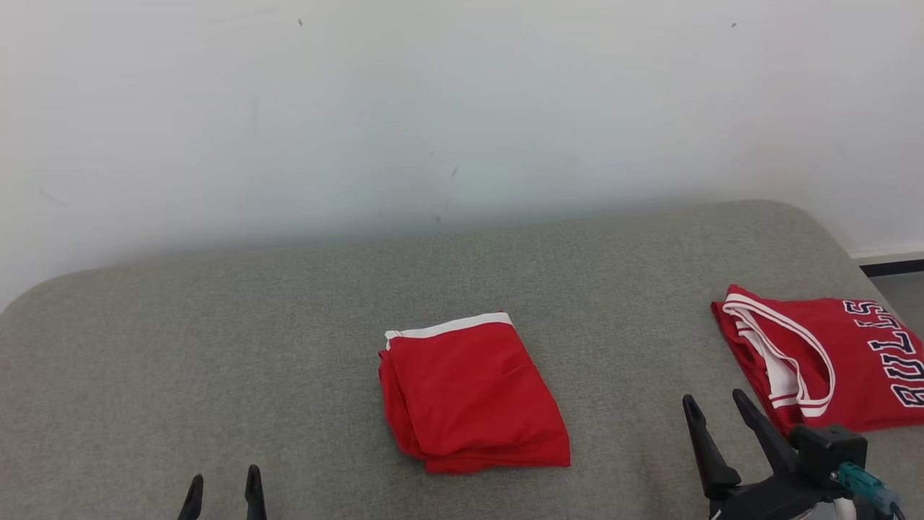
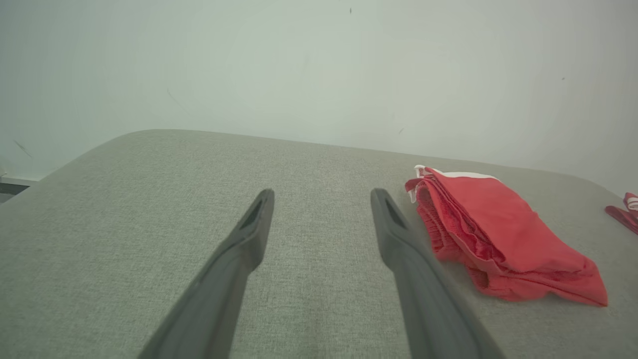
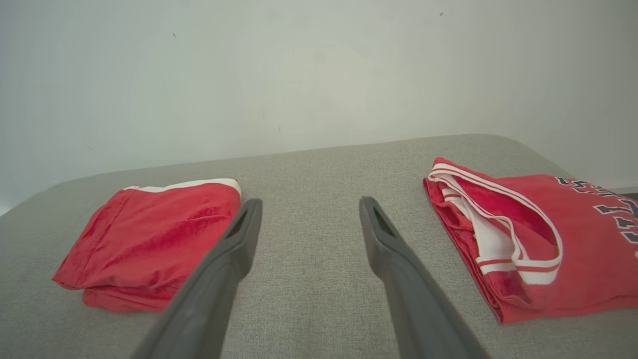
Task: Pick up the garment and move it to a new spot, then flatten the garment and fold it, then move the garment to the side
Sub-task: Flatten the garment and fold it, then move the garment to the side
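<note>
A grey padded surface (image 1: pixel 216 347) sits against a pale wall (image 1: pixel 462 108). A red jersey (image 1: pixel 844 361) with white trim lies folded at the right. The folded red garment (image 1: pixel 469 393) lies in the middle. The right gripper (image 1: pixel 715 397), between the two, has its fingers spread and empty. The left gripper (image 1: pixel 224 474), near left, is also spread and empty.

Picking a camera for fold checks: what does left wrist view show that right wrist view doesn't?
Left wrist's extra: the open left gripper and the folded red shorts' stacked layer edges. Right wrist's extra: the open right gripper and the red jersey's lettering and white-trimmed opening. Shared: the shorts, grey cushion, white wall.
</note>
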Available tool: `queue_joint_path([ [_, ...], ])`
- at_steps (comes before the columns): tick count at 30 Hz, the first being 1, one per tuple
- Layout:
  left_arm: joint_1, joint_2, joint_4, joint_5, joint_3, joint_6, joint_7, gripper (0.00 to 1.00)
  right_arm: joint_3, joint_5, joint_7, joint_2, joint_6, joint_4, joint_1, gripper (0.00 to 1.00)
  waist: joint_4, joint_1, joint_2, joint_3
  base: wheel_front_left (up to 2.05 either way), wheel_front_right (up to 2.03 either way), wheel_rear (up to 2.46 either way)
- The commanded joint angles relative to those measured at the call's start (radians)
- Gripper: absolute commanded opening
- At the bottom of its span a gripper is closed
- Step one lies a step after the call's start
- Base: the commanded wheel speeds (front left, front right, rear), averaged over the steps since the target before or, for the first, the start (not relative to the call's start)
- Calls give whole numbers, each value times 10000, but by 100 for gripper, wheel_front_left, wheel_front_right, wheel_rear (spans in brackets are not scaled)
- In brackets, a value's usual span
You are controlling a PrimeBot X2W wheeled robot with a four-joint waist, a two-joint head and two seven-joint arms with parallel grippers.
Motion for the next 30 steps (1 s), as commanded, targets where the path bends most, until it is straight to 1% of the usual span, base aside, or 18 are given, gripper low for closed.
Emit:
queue_joint_path([
  [1,89,3,69,82,42,-11,-28,100,11,-98,-87,-63,-28,55,72,100,-4,1,0,-32,0,0,0],
  [16,263,-6,193,199,462,-101,-28,100,255,-235,-177,3,-28,348,47,100,195,1,0,-8,0,0,0],
  [30,286,-8,194,205,402,-43,-26,100,207,-445,-75,81,-28,454,-19,100,277,1,0,18,0,0,0],
])
